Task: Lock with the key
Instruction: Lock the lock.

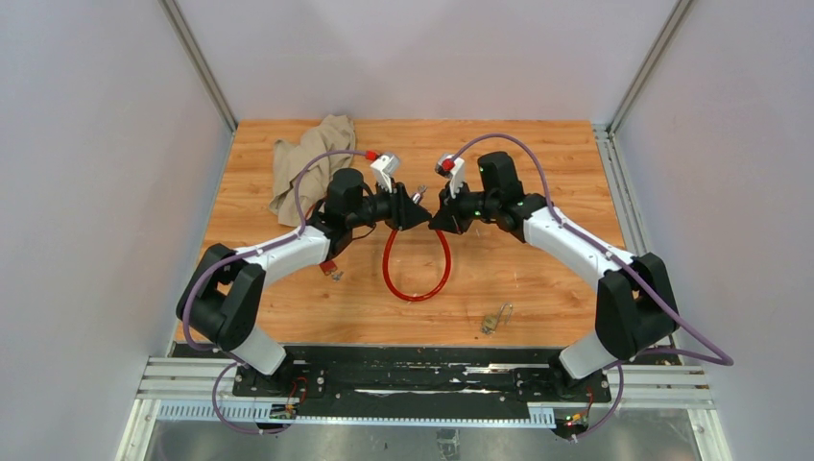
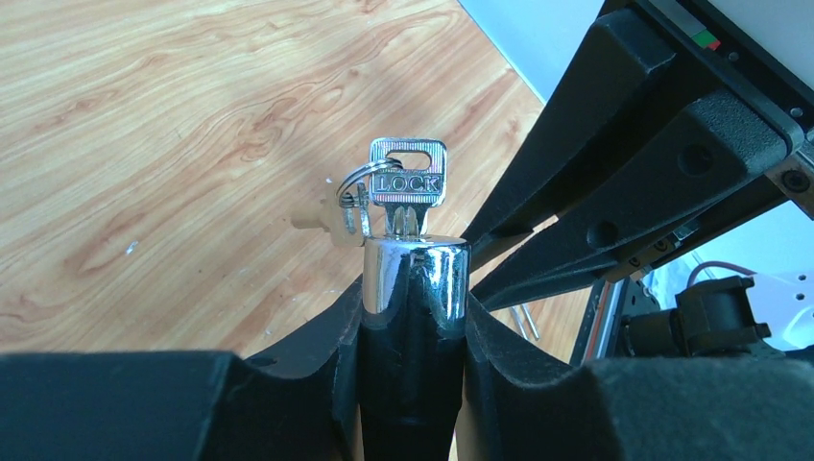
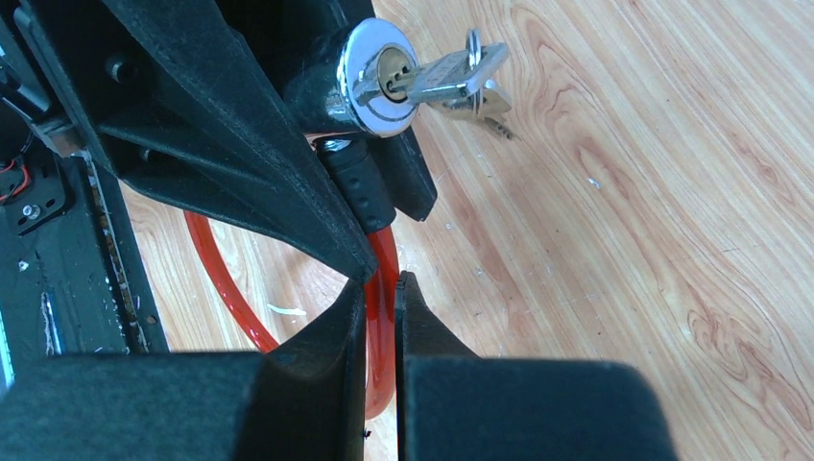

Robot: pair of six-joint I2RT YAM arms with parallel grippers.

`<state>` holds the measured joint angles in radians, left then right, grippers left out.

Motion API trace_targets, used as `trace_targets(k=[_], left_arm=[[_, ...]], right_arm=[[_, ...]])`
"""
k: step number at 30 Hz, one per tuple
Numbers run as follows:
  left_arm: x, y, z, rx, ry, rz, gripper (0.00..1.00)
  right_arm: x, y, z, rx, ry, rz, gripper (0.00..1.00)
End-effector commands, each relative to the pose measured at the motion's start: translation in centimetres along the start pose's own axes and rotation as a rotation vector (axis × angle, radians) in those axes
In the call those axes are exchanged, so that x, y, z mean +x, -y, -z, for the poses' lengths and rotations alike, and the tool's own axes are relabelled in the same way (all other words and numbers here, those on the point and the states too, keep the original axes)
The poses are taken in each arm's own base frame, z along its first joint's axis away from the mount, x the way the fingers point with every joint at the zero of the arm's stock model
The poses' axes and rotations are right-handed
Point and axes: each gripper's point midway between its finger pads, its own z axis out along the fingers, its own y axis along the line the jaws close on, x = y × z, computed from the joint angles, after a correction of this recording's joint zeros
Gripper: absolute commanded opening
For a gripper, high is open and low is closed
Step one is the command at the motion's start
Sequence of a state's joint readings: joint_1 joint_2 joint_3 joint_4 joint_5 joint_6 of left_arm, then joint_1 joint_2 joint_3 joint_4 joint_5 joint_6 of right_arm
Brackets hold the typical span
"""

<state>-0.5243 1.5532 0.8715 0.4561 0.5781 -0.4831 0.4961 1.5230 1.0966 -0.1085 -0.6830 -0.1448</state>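
Observation:
The small silver key [image 2: 408, 182], stamped LOCK and hung on a ring with a second key, is pushed into the chrome end of the black lock cylinder [image 2: 415, 279]. My left gripper [image 2: 413, 317] is shut on that cylinder, a finger pressing each side. In the right wrist view the key [image 3: 451, 75] sticks out of the cylinder face [image 3: 370, 86]. Just below it, my right gripper [image 3: 381, 280] is shut on the red cable [image 3: 384, 336]. From above, both grippers [image 1: 415, 213] [image 1: 443, 219] meet at mid-table, with the red cable loop [image 1: 416, 279] hanging toward me.
A crumpled tan cloth [image 1: 309, 163] lies at the back left. A small brass padlock [image 1: 494, 320] rests near the front edge on the right. A short red tag with small metal bits [image 1: 331, 271] lies beside the left arm. Grey walls close in both sides.

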Motion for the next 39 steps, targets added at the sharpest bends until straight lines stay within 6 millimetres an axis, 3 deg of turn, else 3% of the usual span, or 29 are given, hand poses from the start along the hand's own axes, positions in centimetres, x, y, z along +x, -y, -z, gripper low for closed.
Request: trace_targets(k=[1,13,23,32,36,39], left_arm=[[-0.8,0.5,-0.1,0.004,0.032,-0.016,0.00],[-1.4,1.4,1.0,0.038,0.051,-0.241,0.00],[0.7,1.2,1.3,0.045,0.032,-0.347,0.00],[1.3,0.3,1.0,0.013,0.026,-0.360,0.00],[1.5,0.2,0.9,0.012,0.021,-0.362,0.00],[1.5,0.1,0.9,0.015,0.020,-0.367,0.00]], right_arm=[[-2.5,-1.4,-0.7,-0.040,0.054,0.043,0.01],[-1.7,-0.7,-1.0,-0.015,0.039,0.075,0.03],[0.0,-0.3,-1.0,-0.043,-0.009,0.021,0.15],[1.6,0.1,-1.1,-0.052,-0.036,-0.004,0.17],[0.8,0.2,-0.3,-0.049,-0.020,0.009,0.29],[0.7,0.1,0.4,-0.049,-0.029,0.025,0.46]])
